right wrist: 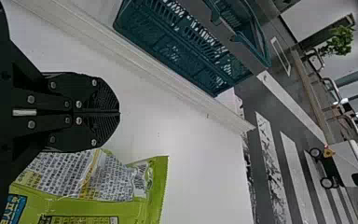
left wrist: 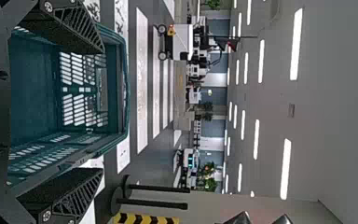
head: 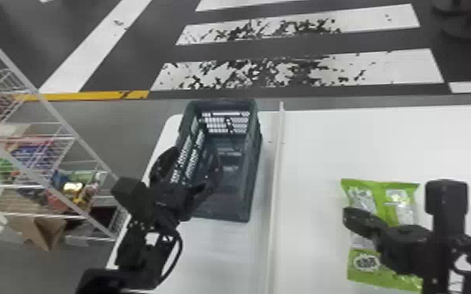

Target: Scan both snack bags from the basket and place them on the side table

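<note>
Over the near left part of the dark basket [head: 251,164], my left gripper [head: 187,171] is open with nothing between its fingers. The left wrist view has the left gripper [left wrist: 103,110] with fingers wide apart and the teal basket [left wrist: 122,88] beyond and between them. A green snack bag [head: 389,209] lies flat on the white table at the right, partly hidden by my right gripper [head: 346,217]. In the right wrist view the right gripper [right wrist: 120,113] is shut, beside the green bag [right wrist: 140,207] and not holding it.
A pale raised strip [head: 275,176] runs along the white table [head: 317,148] between basket and bag. A wire shelf [head: 62,129] with packaged goods stands at the left. Striped floor [head: 305,74] lies beyond the table.
</note>
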